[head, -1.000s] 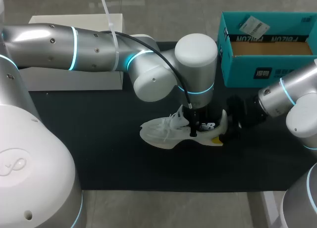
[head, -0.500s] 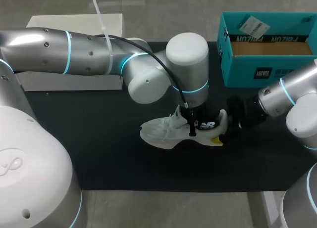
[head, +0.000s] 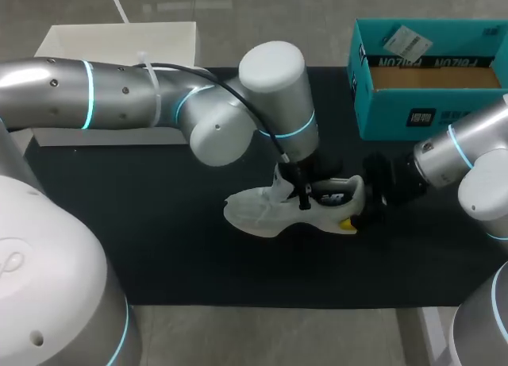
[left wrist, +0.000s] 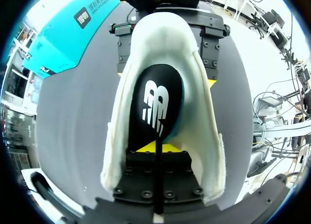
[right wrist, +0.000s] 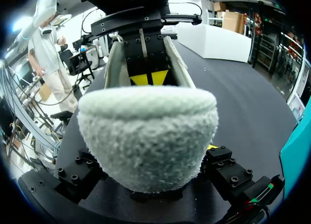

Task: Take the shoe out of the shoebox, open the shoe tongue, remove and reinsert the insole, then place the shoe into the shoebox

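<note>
A white shoe (head: 262,211) stands on its sole on the black mat, toe to the left. My left gripper (head: 303,201) points down into the shoe's opening. Its yellow tips (left wrist: 156,147) are pressed together on a thin strip, seemingly the tongue, just before the black insole (left wrist: 155,102) with its white logo. My right gripper (head: 367,201) sits at the heel. In the right wrist view the fuzzy heel (right wrist: 146,136) fills the space between its black fingers (right wrist: 228,173), which touch it on both sides. The teal shoebox (head: 397,112) stands at the back right.
A white box (head: 119,40) stands at the back left, partly behind my left arm. The black mat (head: 159,247) has bare room in front of and to the left of the shoe.
My left gripper has closed, and its wrist has shifted left toward the shoe's toe. The shoe and my right arm have stayed put.
</note>
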`<state>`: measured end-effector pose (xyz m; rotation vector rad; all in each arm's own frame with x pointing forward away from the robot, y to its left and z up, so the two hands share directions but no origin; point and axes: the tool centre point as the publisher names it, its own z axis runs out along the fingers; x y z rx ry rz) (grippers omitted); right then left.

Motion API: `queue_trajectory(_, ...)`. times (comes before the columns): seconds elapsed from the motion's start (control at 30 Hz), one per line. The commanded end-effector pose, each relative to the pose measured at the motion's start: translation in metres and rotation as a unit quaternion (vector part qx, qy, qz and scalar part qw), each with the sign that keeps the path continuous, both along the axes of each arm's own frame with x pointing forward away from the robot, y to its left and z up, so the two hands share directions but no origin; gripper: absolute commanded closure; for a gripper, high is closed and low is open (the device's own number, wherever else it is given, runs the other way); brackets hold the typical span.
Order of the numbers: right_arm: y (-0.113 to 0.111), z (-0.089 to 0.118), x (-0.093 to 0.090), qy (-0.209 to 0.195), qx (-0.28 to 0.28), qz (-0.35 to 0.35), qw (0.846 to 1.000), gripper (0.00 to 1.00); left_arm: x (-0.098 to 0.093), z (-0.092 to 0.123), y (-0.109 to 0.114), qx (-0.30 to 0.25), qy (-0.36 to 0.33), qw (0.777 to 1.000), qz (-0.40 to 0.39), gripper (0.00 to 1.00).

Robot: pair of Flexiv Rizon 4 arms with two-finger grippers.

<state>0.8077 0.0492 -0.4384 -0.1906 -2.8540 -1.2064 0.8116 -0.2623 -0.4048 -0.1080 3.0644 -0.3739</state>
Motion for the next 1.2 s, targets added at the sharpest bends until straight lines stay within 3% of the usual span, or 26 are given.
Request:
queue_trajectory(0.03, 0.003, -0.009, 0.000, 0.000, -0.001, 0.000, 1.000, 1.00, 0.005, 0.009, 0.010, -0.019, 0.014, 1.000, 0.003, 1.00)
queue_trajectory(0.77, 0.003, -0.009, 0.000, 0.000, -0.001, 0.000, 1.000, 1.00, -0.006, 0.064, 0.005, -0.156, 0.179, 0.971, 0.004, 1.00)
queue_trajectory(1.2, 0.003, -0.009, 0.000, 0.000, -0.001, 0.000, 1.000, 1.00, -0.013, 0.115, -0.014, -0.233, 0.194, 0.953, -0.019, 1.00)
